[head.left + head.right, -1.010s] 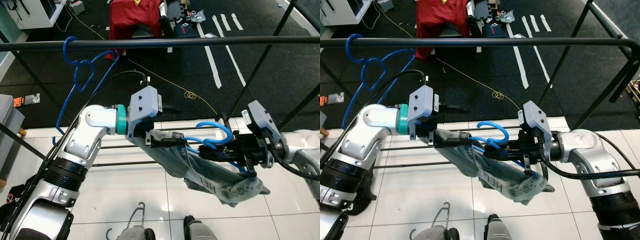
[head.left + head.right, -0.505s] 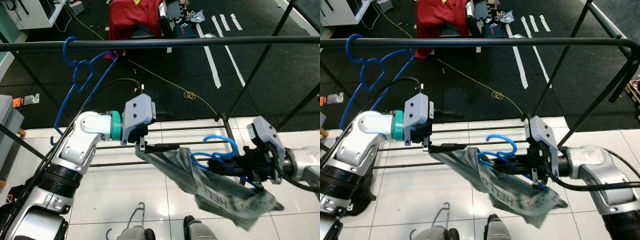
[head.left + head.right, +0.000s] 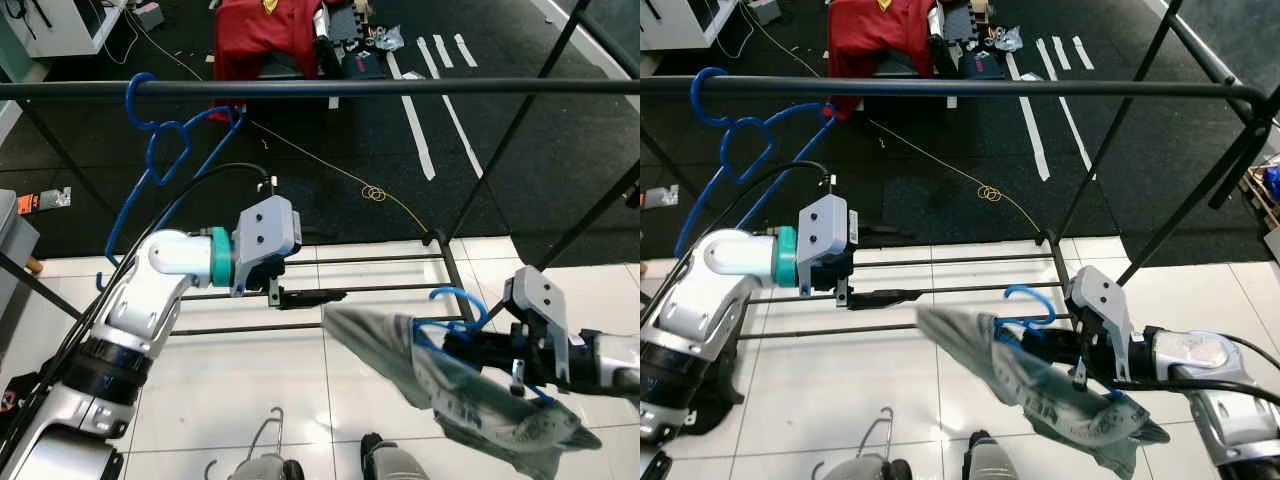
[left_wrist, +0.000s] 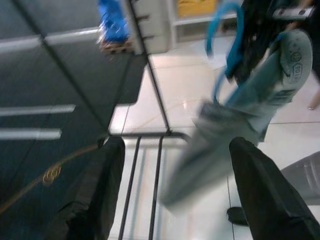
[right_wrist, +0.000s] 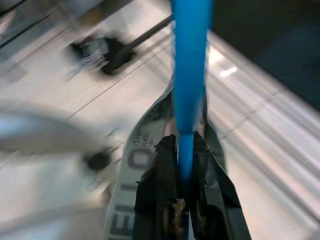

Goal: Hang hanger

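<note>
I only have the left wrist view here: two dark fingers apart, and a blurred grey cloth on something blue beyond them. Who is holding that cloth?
Observer: The right claw, shut on the blue hanger that carries the grey garment.
Operator: Is anything in the left claw?
Observer: No, the left claw is open, apart from the garment.
Operator: Is anything on the rail yet?
Observer: One bare blue hanger hooks over the black rail near its left end.

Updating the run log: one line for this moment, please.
right gripper: shut on blue hanger with grey garment | left gripper: open | rail: hanger not hung
</note>
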Controlling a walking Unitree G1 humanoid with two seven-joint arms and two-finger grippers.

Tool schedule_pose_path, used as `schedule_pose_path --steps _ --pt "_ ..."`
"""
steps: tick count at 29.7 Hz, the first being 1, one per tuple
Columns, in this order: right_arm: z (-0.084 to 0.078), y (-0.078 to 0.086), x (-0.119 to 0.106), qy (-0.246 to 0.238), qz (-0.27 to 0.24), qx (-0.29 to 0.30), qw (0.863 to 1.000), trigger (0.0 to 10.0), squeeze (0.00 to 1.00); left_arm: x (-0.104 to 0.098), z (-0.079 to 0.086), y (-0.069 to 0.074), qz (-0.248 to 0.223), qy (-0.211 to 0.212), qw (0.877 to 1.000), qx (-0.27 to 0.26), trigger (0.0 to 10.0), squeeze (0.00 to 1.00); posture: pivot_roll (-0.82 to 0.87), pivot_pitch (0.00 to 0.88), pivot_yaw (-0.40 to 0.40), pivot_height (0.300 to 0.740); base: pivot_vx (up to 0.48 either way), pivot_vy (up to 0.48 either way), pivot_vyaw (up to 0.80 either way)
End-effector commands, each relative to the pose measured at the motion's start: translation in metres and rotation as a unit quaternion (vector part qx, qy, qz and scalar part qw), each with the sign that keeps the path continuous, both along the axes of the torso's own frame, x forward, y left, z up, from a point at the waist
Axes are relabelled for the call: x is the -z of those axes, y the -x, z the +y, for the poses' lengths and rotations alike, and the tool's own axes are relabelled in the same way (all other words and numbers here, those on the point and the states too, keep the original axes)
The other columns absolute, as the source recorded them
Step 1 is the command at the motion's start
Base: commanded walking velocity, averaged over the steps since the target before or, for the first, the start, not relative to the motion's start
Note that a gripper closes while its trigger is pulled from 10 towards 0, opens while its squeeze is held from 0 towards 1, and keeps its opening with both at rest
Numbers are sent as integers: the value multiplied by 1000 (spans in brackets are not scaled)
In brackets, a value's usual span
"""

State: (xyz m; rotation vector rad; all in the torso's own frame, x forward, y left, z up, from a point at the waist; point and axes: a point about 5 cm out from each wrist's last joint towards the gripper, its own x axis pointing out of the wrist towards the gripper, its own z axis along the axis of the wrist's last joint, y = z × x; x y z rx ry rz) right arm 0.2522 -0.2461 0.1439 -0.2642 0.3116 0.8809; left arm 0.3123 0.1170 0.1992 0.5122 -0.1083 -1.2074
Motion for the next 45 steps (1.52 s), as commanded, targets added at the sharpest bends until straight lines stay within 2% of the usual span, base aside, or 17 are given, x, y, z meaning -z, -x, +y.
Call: schedule_pose_path --steps 1,2,4,6,7,8,9,10,12,13,15,17,21,25,30,35,45 --pt "-2 -5 0 -15 -23 52 998 9294 0 11 7 -1 21 -4 999 -39 10000 0 -110 104 74 740 0 0 0" --pt "-2 -5 0 -15 -23 52 998 9294 0 11 7 -1 21 -4 999 -39 10000 0 -110 104 74 740 0 0 0" --pt "4 -19 9 -80 -58 181 978 10000 0 34 11 -3 73 26 987 -141 10000 0 -101 114 74 740 0 0 0" --pt "4 -19 9 -80 -58 181 978 10000 0 34 11 -3 73 26 987 -141 10000 0 -101 114 74 740 0 0 0" --pt "5 -25 17 -110 -60 248 961 10000 0 48 14 -5 98 32 971 -217 10000 0 -95 117 72 740 0 0 0" --pt "5 -25 17 -110 -60 248 961 10000 0 48 14 -5 98 32 971 -217 10000 0 -95 117 72 740 0 0 0" --pt "7 -30 25 -124 -59 308 941 10000 0 60 18 -6 115 42 951 -285 10000 0 -91 121 69 740 0 0 0" --pt "7 -30 25 -124 -59 308 941 10000 0 60 18 -6 115 42 951 -285 10000 0 -91 121 69 740 0 0 0" --pt "12 -40 26 -124 -71 388 910 10000 0 79 27 -6 190 115 897 -382 10000 0 -83 126 67 740 0 0 0" --pt "12 -40 26 -124 -71 388 910 10000 0 79 27 -6 190 115 897 -382 10000 0 -83 126 67 740 0 0 0" --pt "16 -47 9 -156 -110 404 895 10000 0 90 30 -3 227 155 865 -420 10000 0 -85 124 64 740 0 0 0" --pt "16 -47 9 -156 -110 404 895 10000 0 90 30 -3 227 155 865 -420 10000 0 -85 124 64 740 0 0 0" --pt "20 -55 -34 -170 -201 399 878 10000 0 92 22 1 195 141 867 -436 10000 0 -99 120 62 740 0 0 0" --pt "39 -61 -75 -191 -273 326 885 10000 0 88 8 0 169 133 879 -426 10000 0 -104 122 61 740 0 0 0" --pt "56 -65 -89 -191 -282 255 905 10000 0 77 2 -3 156 150 881 -420 10000 0 -103 125 53 740 0 0 0" --pt "60 -71 -93 -193 -276 239 911 10000 0 74 1 -4 155 151 884 -415 10000 0 -101 123 59 740 0 0 0" --pt "37 -106 -97 -184 -215 284 916 10000 0 71 -3 -2 140 109 912 -370 10000 0 -90 122 70 740 0 0 0"
